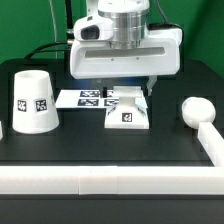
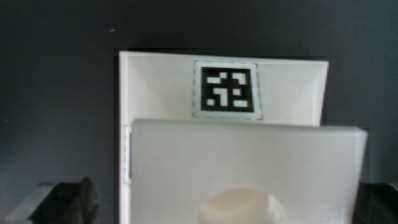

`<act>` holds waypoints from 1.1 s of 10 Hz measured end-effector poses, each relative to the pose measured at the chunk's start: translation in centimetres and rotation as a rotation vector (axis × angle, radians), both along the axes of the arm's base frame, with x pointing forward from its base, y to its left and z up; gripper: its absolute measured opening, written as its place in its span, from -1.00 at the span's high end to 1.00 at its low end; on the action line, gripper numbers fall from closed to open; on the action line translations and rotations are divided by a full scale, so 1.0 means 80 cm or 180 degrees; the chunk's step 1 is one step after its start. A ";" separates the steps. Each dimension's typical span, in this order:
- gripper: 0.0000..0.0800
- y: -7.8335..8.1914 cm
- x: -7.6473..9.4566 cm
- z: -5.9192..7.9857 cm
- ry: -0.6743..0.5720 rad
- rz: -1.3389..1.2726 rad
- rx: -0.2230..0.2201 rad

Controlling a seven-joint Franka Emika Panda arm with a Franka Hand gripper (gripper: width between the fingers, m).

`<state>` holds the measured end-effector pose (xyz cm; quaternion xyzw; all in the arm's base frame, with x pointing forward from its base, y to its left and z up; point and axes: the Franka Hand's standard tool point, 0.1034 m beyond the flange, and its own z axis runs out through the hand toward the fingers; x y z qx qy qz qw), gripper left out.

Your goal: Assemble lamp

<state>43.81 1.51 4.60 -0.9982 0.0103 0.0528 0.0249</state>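
Note:
The white square stepped base (image 1: 128, 112) sits on the black table at centre, with a tag on its front face. My gripper (image 1: 126, 94) hangs straight above it, open, with a finger on each side of the base. In the wrist view the base (image 2: 178, 95) fills the picture, with its tag and a round socket in its upper step. The gripper (image 2: 222, 208) straddles the base, and its dark fingertips (image 2: 63, 203) stand clear of the base's sides. The tapered shade (image 1: 33, 100) stands at the exterior view's left. The round-headed bulb (image 1: 196, 110) lies at the right.
The marker board (image 1: 80, 97) lies flat just behind the base, towards the exterior view's left. A low white wall (image 1: 110, 181) runs along the table's front edge and up its right side (image 1: 212, 145). Dark cables hang at the back.

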 end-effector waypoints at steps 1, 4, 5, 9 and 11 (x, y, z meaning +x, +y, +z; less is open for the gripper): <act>-0.64 0.000 0.000 0.000 0.0001 0.0007 0.0001; -0.33 0.000 0.000 -0.001 0.0004 0.0014 0.0002; -0.33 0.000 0.000 -0.001 0.0004 0.0015 0.0002; -0.33 0.000 0.000 -0.001 0.0004 0.0015 0.0002; -0.33 0.007 0.019 -0.001 -0.0041 0.0046 0.0012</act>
